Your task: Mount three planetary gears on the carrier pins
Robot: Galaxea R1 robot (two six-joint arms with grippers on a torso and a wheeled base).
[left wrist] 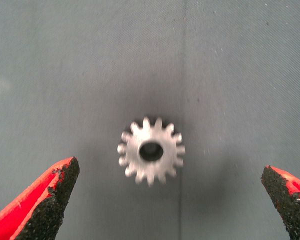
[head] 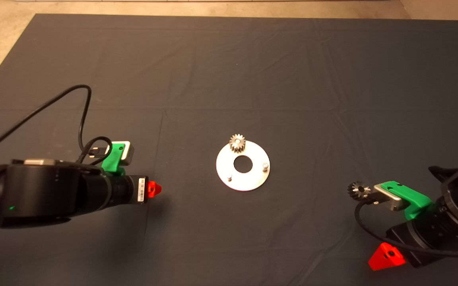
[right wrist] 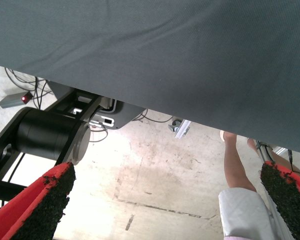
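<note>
The shiny ring-shaped disc (head: 249, 180) lies at the mat's middle. One planetary gear (head: 237, 142) sits on its far carrier pin. Two carrier pins stand bare, one on the right (head: 266, 165) and one at the near left (head: 229, 178). A second gear (head: 358, 190) lies on the mat to the right, beside the right arm's wrist camera. My left gripper (head: 153, 190) hangs left of the disc, pointing down. In the left wrist view it (left wrist: 170, 169) is open over a third gear (left wrist: 151, 151) lying flat between its fingers (left wrist: 50, 195), untouched. My right gripper (head: 386, 257) is parked at the lower right, open and empty.
A black cable (head: 78, 119) loops over the mat behind the left arm. The right wrist view looks past the mat's edge (right wrist: 140, 107) at the floor, a black robot base (right wrist: 50, 135) and a person's legs (right wrist: 237, 170).
</note>
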